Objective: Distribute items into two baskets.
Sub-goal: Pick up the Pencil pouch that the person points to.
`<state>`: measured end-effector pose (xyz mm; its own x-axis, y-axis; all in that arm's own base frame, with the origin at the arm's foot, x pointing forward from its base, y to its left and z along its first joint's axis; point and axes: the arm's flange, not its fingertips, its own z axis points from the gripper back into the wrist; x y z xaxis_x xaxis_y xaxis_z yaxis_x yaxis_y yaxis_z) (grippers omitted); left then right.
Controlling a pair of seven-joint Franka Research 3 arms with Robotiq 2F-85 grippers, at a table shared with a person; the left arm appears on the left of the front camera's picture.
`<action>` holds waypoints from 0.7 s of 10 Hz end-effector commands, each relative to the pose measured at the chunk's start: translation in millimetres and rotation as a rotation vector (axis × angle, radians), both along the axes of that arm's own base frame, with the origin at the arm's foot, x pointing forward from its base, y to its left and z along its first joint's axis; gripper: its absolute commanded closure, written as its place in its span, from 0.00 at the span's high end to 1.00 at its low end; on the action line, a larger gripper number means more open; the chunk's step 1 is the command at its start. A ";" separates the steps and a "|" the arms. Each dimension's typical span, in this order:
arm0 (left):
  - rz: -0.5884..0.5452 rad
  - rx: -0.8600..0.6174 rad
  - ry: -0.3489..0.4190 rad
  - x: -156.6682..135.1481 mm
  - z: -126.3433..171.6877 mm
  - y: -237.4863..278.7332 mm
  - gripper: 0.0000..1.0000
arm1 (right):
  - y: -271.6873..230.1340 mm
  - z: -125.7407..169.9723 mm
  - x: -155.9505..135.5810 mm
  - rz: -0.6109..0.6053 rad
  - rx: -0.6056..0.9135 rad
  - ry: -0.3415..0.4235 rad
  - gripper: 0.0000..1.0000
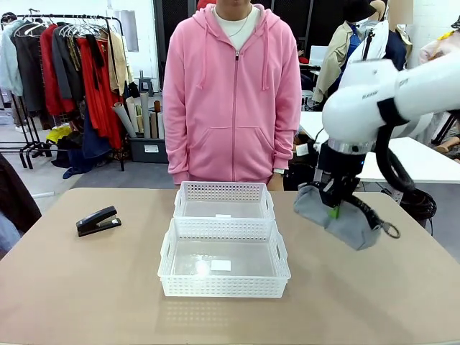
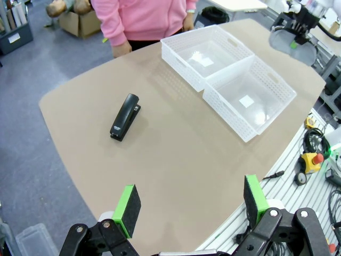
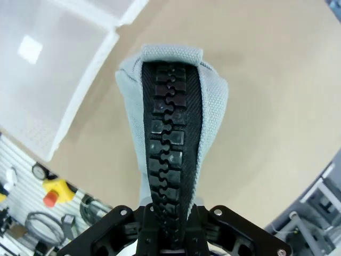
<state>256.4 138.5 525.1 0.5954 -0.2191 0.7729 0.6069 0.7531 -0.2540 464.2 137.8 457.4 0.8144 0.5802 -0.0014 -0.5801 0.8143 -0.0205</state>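
- The stapler [image 1: 98, 221] lies flat on the left side of the table [image 1: 72, 287], well apart from both baskets and untouched.
- The left gripper [image 2: 191, 204] is held high over the table's near-left edge. Its jaws are spread wide, and nothing lies between the green pads [image 2: 128, 205].
- The near basket [image 1: 224, 287] and far basket [image 1: 224, 188] sit end to end in the middle, touching. Both are judged empty apart from a small white label [image 1: 221, 265] in each.
- The pouch [image 1: 348, 223] is held off the table, to the right of the baskets. It hangs from the right gripper [image 1: 332, 203], whose jaws are pinched tight on the zipper band.
- The step in hand is judged to be carrying the pouch to a basket.
  - The pouch should be brought leftward with its sagging bottom kept above the rim.
  - It should be centred over one compartment and lowered until the floor bears the fabric, and only then let go.
  - If released off-centre, the soft pouch may drape over a wall.
- Which basket is meant cannot be told.
- The right fingertips are buried in fabric, so the depth of the grip is hard to judge.
- The strap is mostly hidden, though a ring [image 1: 392, 231] can be made out at the pouch's right end.
- The label print is too small to be read.
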 end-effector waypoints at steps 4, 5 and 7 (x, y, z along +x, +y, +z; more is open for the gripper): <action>-0.003 -0.006 -0.005 0.1 0.4 -0.3 1.00 | 0.1 72.9 -62.1 0.062 -0.032 -0.042 0.00; -0.003 -0.006 -0.005 0.1 0.4 -0.3 1.00 | -3.9 80.4 -73.6 0.085 -0.019 -0.045 0.00; -0.003 -0.006 -0.005 0.1 0.4 -0.3 1.00 | -20.7 94.5 -88.8 0.153 -0.033 0.015 0.00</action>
<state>256.6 138.6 524.9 0.5962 -0.2191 0.7723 0.6065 0.7532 -0.2546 380.7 130.5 551.0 0.7529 0.6581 -0.0131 -0.6579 0.7518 -0.0447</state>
